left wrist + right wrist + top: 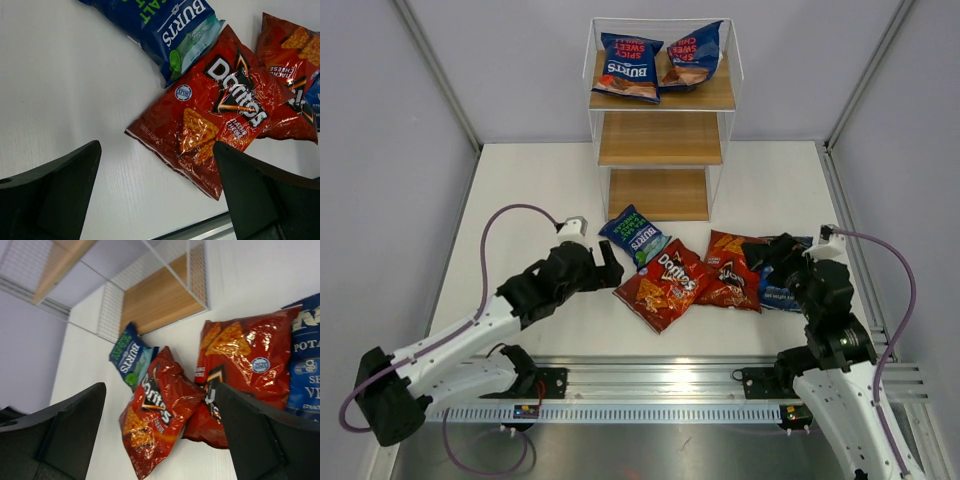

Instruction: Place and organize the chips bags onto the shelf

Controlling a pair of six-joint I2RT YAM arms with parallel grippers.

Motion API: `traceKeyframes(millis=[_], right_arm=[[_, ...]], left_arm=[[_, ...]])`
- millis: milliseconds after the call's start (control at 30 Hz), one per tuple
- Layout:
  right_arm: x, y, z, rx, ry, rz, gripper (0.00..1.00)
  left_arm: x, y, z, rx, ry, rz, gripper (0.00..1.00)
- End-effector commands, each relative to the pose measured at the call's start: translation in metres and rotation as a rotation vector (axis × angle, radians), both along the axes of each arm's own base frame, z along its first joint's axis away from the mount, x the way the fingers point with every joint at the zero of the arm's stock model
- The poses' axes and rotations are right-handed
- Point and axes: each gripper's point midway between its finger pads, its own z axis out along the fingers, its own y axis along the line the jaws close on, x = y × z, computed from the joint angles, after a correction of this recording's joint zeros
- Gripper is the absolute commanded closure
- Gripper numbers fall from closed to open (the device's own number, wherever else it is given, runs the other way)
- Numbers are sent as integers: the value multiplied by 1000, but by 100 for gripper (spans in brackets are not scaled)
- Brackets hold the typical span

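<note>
the left gripper (pixel 156 146) shows its two black fingers (pixel 60 190) at the bottom of its wrist view, spread wide apart and holding nothing. between them lies a red-orange glossy doritos bag (pixel 220 110), flat on the white table (pixel 520 190), in front of the three-tier shelf of light brown wooden boards in a thin white and clear frame (pixel 660 135). nearer the shelf's foot, a dark blue glossy burts bag with green lettering (pixel 635 238) lies touching that doritos bag's top corner. to the right, also in front of the shelf, a second red-orange doritos bag (pixel 728 268) lies partly under the first one's edge. a larger blue sea salt & vinegar bag (pixel 305 365) lies against its right side, beyond the shelf's right front corner.

the right gripper (pixel 772 256) hangs above these last two bags, its fingers (pixel 260 440) also spread wide and empty. the left gripper (pixel 610 268) sits in front of the shelf's left corner, just beside the first doritos bag.

on the shelf's top board two dark blue burts bags (pixel 628 65) rest side by side, leaning and touching. the middle and bottom boards are bare wood.
</note>
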Motion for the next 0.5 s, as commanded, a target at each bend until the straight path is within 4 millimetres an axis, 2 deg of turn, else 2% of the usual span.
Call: traceKeyframes(millis=[0, 33, 200, 300, 467], right_arm=[[-10, 14, 24, 42, -151, 95, 1], [-10, 18, 20, 37, -131, 120, 1], [-10, 36, 5, -37, 16, 255, 1], [-9, 36, -9, -68, 136, 271, 1], [-12, 43, -7, -34, 89, 302, 1]], left_arm=[[19, -32, 22, -155, -34, 16, 1], [22, -35, 14, -140, -13, 21, 1], [28, -46, 7, -137, -2, 5, 1], [33, -40, 1, -91, 8, 43, 1], [37, -19, -8, -23, 57, 181, 1]])
